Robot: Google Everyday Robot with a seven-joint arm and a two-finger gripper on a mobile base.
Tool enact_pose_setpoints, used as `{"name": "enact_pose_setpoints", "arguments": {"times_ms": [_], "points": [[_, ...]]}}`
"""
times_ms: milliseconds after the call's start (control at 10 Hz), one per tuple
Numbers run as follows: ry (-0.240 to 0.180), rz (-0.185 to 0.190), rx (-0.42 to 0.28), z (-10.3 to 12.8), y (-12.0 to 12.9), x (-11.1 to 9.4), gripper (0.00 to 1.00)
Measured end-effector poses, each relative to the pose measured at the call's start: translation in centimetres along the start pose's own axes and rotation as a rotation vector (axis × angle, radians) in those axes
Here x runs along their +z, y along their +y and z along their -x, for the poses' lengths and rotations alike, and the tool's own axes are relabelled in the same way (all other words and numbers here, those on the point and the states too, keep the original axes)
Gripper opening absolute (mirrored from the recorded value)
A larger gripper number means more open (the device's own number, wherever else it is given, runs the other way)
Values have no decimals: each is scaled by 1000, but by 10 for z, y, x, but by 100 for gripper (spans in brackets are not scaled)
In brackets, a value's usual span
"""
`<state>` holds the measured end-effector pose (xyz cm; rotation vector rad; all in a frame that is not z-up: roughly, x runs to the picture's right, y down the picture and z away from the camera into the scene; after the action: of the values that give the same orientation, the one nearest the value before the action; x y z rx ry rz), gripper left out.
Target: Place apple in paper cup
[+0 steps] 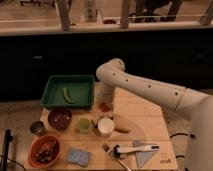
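mark (pixel 165 161): near-right corner of table (pixel 150 122), unreadable
arm (pixel 145 86): in from right, bent down
gripper (pixel 105 100): at apple (pixel 104 106), just beyond paper cup (pixel 105 125); grip, can't tell

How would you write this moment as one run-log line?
gripper: well above table, at apple, beside green tray | apple: beyond paper cup, not inside | paper cup: upright, next to green cup

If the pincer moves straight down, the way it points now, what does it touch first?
Probably the apple, right under the pincer; below that, the wooden table. The paper cup looks nearer the camera, but depth is unclear.
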<state>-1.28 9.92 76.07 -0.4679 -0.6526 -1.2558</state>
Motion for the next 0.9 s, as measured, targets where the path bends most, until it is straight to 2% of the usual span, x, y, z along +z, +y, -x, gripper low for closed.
{"name": "enact_pose_setpoints", "arguments": {"times_ms": [400,900], "points": [[-47,-19,-6,28,6,-12,0],[-80,-39,-15,53,12,-18,0]]}}
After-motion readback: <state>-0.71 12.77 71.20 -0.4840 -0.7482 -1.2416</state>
